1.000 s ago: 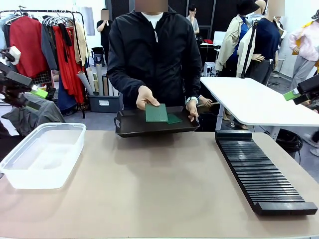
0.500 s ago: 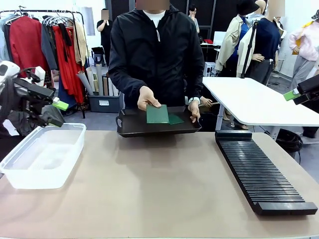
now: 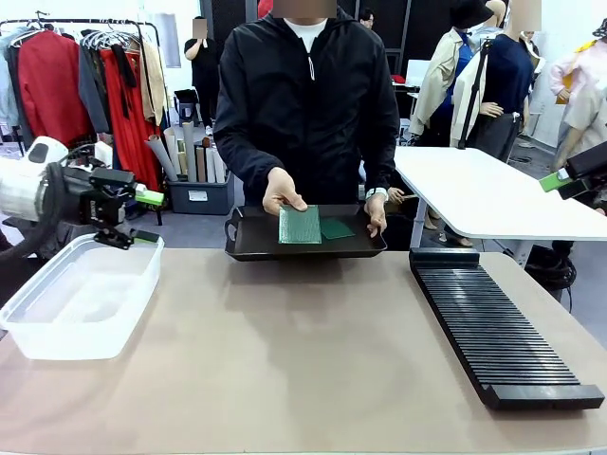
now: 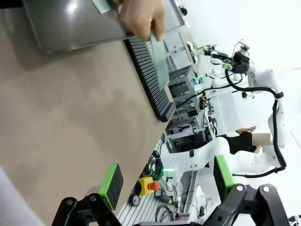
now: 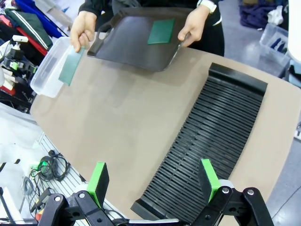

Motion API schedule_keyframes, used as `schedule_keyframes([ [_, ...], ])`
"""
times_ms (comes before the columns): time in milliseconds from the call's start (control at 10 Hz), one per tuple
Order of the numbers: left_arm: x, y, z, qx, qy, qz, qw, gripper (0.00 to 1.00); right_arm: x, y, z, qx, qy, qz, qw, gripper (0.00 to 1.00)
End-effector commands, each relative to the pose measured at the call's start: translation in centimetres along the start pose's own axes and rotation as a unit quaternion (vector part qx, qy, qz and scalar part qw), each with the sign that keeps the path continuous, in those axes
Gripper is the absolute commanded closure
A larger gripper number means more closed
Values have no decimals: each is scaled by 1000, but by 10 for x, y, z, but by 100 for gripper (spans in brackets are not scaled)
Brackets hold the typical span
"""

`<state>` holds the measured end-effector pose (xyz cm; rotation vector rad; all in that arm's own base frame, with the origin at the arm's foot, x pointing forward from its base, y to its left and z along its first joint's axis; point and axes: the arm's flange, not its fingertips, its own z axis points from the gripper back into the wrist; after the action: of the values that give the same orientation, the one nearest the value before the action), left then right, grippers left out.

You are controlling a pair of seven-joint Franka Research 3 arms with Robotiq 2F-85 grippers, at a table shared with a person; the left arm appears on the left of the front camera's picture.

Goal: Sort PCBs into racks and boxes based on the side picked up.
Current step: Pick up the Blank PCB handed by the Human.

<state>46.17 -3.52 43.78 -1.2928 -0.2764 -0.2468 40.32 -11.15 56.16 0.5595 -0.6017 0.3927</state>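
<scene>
Swinging in from 9 o'clock by the clear plastic tub, the spread, empty left end effector approaches the thin green circuit board a hand offers at 12 o'clock, suggesting handover.

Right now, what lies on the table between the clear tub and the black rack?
Nothing: the front view shows bare table between the tub and the rack. The black tray the person holds hangs at the far edge, behind that stretch.

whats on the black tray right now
One PCB lies flat on the black tray. The person holds a second PCB up beside it, off the tray. Anything under the flat one is covered.
</scene>
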Motion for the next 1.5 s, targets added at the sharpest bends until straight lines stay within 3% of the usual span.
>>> schedule_keyframes([
  [0, 3, 0, -17, -17, -15, -34, 999, 0, 0, 1, 1, 1, -1, 1, 1000, 0],
  [300, -5, 7, -52, -69, -42, -47, 996, 0, 0, 1, 1, 1, -1, 1, 1000, 0],
  [900, -6, 23, -112, -126, -45, -60, 989, 0, 0, 1, 1, 1, -1, 1, 1000, 0],
  [1400, -1, 21, -169, -128, -45, -46, 990, 0, 0, 1, 1, 1, -1, 1, 1000, 0],
])
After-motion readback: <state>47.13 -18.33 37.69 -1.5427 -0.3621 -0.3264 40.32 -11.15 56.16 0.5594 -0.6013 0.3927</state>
